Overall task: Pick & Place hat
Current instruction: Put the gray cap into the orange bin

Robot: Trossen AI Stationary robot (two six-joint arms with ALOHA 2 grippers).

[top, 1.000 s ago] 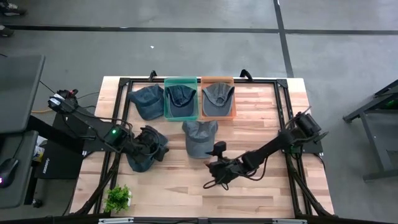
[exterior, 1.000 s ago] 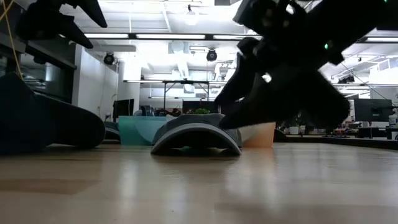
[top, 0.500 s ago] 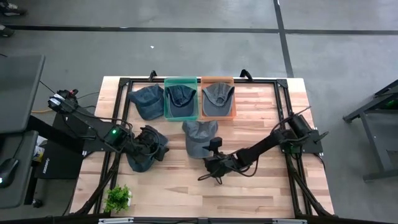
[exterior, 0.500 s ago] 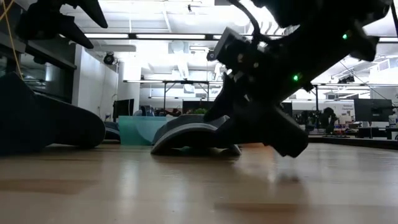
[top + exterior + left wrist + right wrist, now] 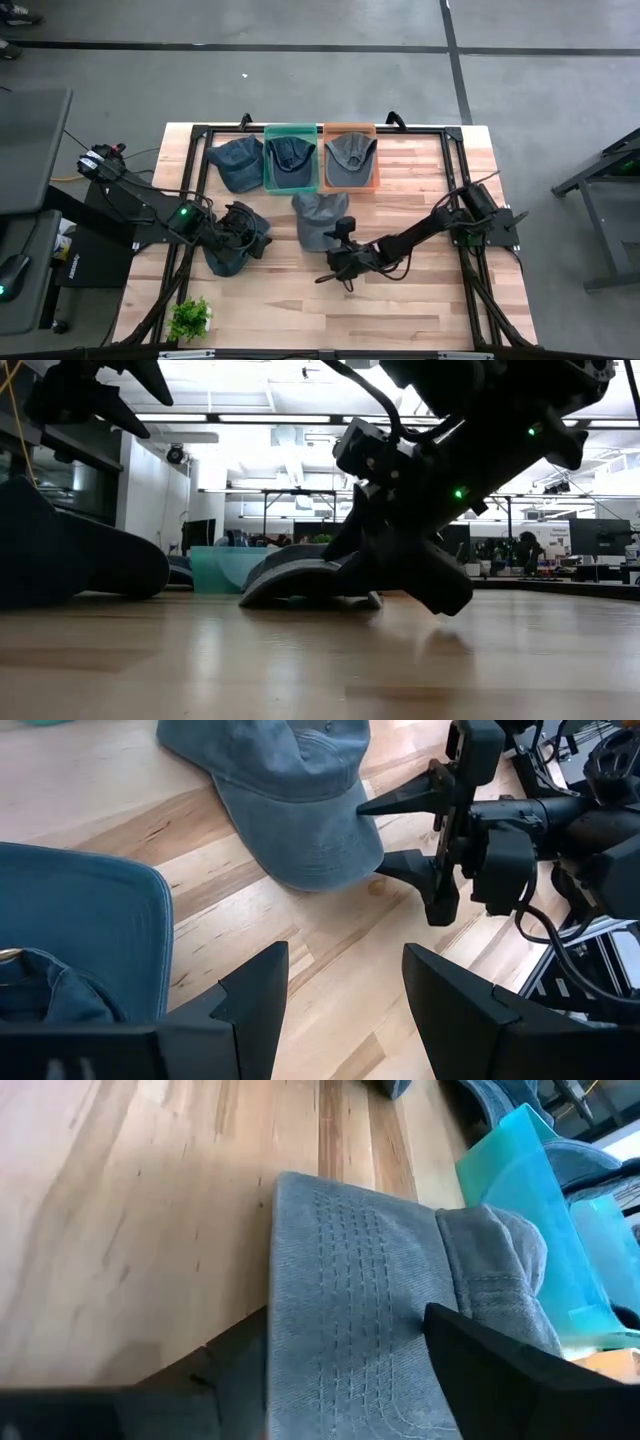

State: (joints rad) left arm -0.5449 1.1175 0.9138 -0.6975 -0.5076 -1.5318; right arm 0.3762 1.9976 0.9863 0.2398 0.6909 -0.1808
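Observation:
A grey cap lies crown up at the table's middle, its brim toward the near edge. My right gripper is open and low at that brim, reaching from the table's right. In the left wrist view its two fingers stand on either side of the brim edge. My left gripper waits open at the table's left, over a blue cap that rests on the wood. My right gripper has its open fingers on either side of the grey cap's brim, slanting in low from the near right. The brim edge reaches between them. I cannot tell whether a finger touches it. The cap rests on the table.
At the far edge stand a teal bin and an orange bin, each with a cap inside. Another blue cap lies left of the teal bin. A small green plant sits at the near left corner. Bare wood lies near and right.
My right gripper has moved toward the table's left and far edge, dropping low toward the grey cap, until its open fingers stand around the brim. The left arm has kept still.

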